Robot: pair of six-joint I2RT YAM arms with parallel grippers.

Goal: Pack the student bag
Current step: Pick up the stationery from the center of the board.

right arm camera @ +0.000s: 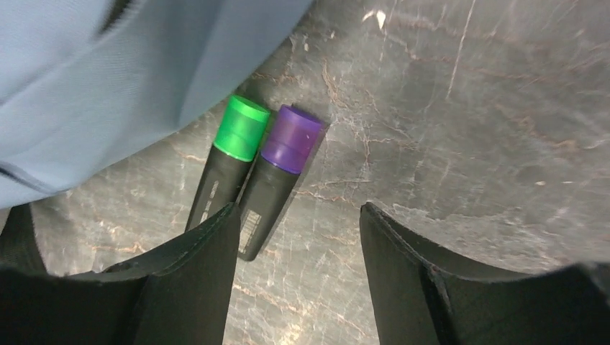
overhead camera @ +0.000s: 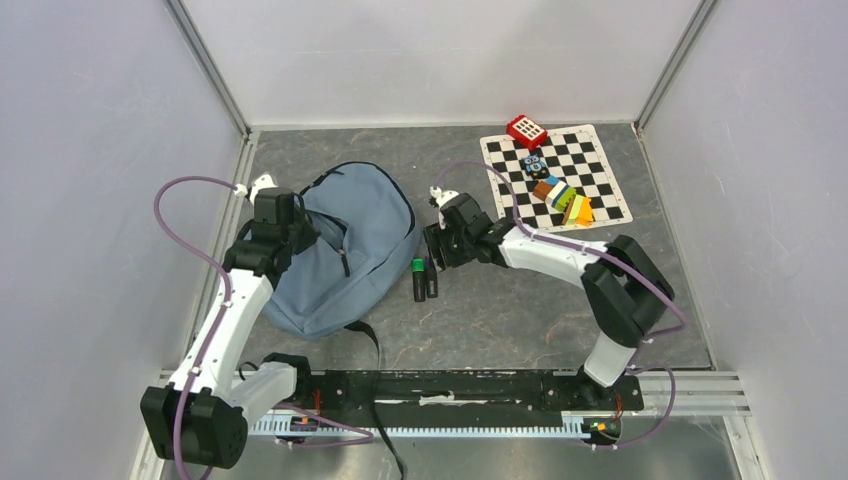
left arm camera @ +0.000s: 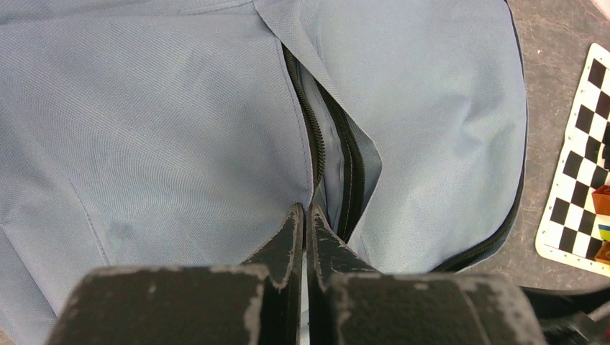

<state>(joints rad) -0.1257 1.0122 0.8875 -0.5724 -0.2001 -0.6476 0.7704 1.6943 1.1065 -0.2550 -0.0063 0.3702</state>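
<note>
The student bag [overhead camera: 350, 250] lies flat on the counter [overhead camera: 520, 300] at about 9 o'clock from its centre. Only the left wrist view shows its black zip parted. There the left claw [left arm camera: 306, 215] is narrow, nipped on the fabric lip beside the gap. The top view shows a checkered mat [overhead camera: 600, 170] with coloured blocks at 2 o'clock. The right wrist view alone shows both cap colours. A green-capped marker [right arm camera: 241, 129] and a purple-capped marker [right arm camera: 291, 140] lie touching, just beside the bag's edge. The right claw [right arm camera: 298, 208] stands wide above them, holding nothing.
</note>
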